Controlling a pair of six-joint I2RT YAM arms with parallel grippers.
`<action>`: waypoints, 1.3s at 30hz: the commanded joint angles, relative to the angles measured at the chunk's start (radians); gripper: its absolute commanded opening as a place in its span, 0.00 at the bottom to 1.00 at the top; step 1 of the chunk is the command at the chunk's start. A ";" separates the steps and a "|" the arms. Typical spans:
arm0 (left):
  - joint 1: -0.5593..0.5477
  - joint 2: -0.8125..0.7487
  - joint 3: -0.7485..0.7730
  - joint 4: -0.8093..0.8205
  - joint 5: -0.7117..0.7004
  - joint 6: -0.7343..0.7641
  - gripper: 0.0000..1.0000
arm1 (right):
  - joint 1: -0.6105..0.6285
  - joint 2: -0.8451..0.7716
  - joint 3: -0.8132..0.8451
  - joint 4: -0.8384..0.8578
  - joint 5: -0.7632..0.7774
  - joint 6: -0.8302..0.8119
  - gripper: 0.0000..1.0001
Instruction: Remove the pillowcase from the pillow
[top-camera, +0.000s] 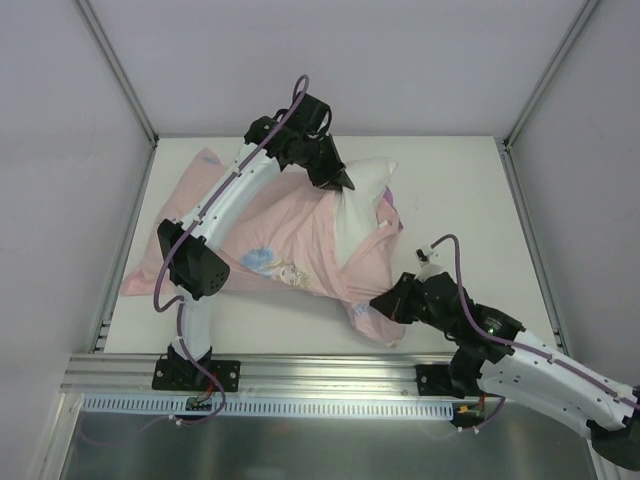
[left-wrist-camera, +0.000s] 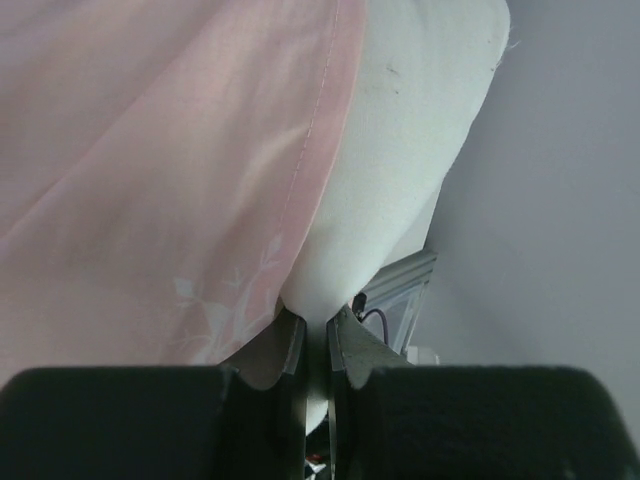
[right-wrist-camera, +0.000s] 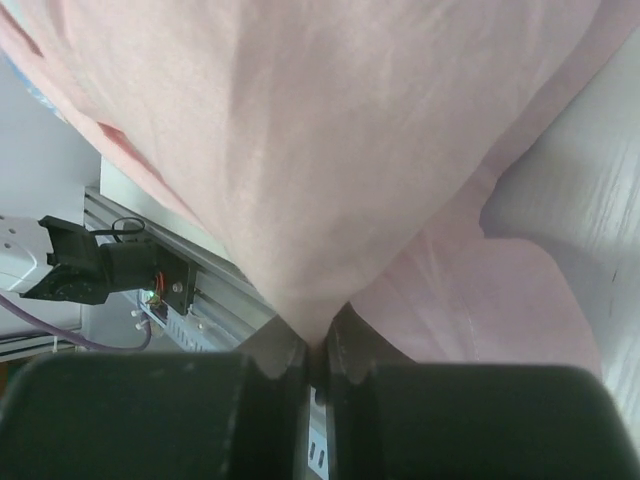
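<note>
The pink pillowcase (top-camera: 290, 235) lies crumpled across the white table, with a cartoon print showing near its front. The white pillow (top-camera: 368, 180) pokes out of its far right end. My left gripper (top-camera: 343, 183) is shut on the pillow's exposed white corner. In the left wrist view the pillow (left-wrist-camera: 400, 150) narrows into my left gripper (left-wrist-camera: 316, 335), and the pillowcase (left-wrist-camera: 150, 180) hem runs beside it. My right gripper (top-camera: 383, 301) is shut on the pillowcase's near right corner. In the right wrist view the pillowcase (right-wrist-camera: 330, 150) is drawn to a point in my right gripper (right-wrist-camera: 318, 345).
An aluminium rail (top-camera: 300, 370) runs along the table's near edge, with both arm bases on it. White walls and metal frame posts (top-camera: 120, 75) close in the table on three sides. My left arm (top-camera: 230, 200) arches over the pillowcase.
</note>
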 joint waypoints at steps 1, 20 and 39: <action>0.185 -0.029 0.087 0.197 -0.096 -0.064 0.00 | 0.061 0.025 -0.091 -0.220 -0.095 0.117 0.06; 0.365 -0.130 0.055 0.228 0.018 -0.087 0.00 | 0.304 0.481 -0.126 0.028 -0.011 0.221 0.01; 0.543 -0.308 -0.125 0.257 0.188 -0.040 0.00 | 0.299 0.068 -0.288 -0.216 0.165 0.424 0.01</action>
